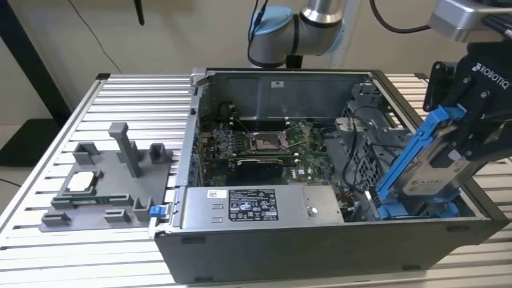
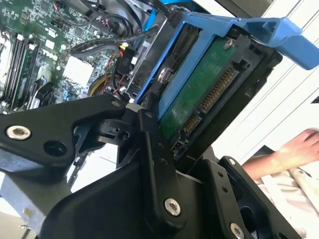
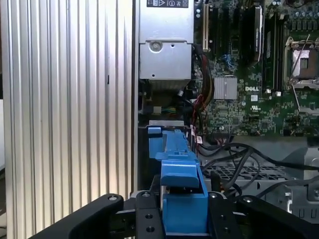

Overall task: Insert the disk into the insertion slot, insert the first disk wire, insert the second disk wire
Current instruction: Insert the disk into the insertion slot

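The disk, silver-grey in a bright blue carrier frame, hangs steeply tilted over the open computer case's front corner on the exterior view's right. My gripper is shut on its upper end. Its lower end reaches the blue rails of the insertion slot. The second wrist view shows the disk's green circuit board and connector between my black fingers. In the first wrist view the blue carrier points into the bay. Loose black cables lie beside the bay; which are the disk wires I cannot tell.
A grey power supply box with a white sticker sits beside the slot. The motherboard fills the case floor. On the slatted table, a grey fixture tray stands at the exterior view's left. A person's hand rests nearby.
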Tool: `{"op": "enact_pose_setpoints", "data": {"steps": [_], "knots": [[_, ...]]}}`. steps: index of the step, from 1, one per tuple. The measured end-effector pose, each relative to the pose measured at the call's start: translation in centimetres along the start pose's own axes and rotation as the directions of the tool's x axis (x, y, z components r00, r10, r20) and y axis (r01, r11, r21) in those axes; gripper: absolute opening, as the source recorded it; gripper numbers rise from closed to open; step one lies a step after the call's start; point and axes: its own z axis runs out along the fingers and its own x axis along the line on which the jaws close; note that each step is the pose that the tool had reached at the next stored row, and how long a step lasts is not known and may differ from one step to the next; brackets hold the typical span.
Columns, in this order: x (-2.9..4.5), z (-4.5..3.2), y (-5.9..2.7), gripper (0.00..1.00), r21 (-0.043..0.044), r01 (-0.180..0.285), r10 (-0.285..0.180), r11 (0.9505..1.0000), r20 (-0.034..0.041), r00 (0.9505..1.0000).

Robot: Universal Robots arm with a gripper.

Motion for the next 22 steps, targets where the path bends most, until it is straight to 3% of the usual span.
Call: {"op": "enact_pose_setpoints", "data": {"steps": [16,19,20,22], "knots": [[-0.62,2.91,-0.07,0.00,0.0000,0.000,0.000,1.0000,0.0048,1.0000],[-0.62,3.07,0.05,0.00,-0.0011,0.000,0.000,1.0000,0.0048,1.0000],[-0.62,2.99,0.13,1.00,-0.0011,0.000,0.000,1.0000,0.0052,1.0000],[-0.62,2.38,0.24,1.00,-0.0012,0.000,0.000,1.0000,0.0088,1.0000]]}}
